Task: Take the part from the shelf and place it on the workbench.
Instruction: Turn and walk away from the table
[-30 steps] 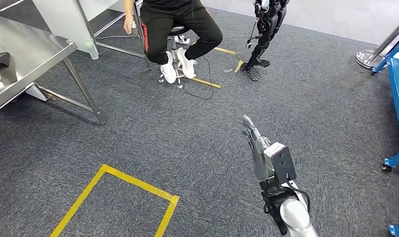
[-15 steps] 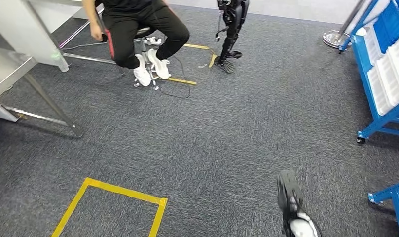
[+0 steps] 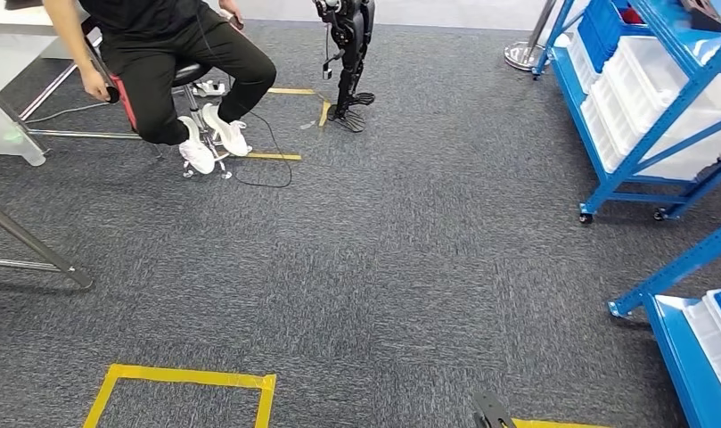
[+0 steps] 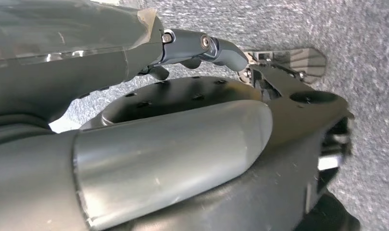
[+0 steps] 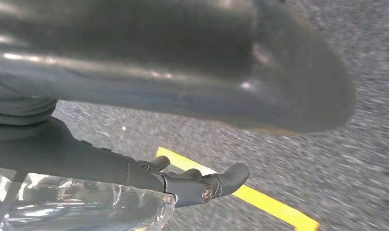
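Rough grey carpet, glossy blue metal shelf

— What covers the ground?
— A grey speckled carpet floor, with a yellow tape square stuck on it.
— Beyond the square?
— A blue metal shelf rack on castors holding white plastic bins.

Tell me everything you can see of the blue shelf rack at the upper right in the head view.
The blue shelf rack has a blue metal frame, slanted braces and tilted tiers. It stands on small castors on the grey carpet. White plastic bins sit in rows on its tiers, with a blue bin near the top. A dark item rests on the top tier, too small to identify. Nothing else touches the rack.
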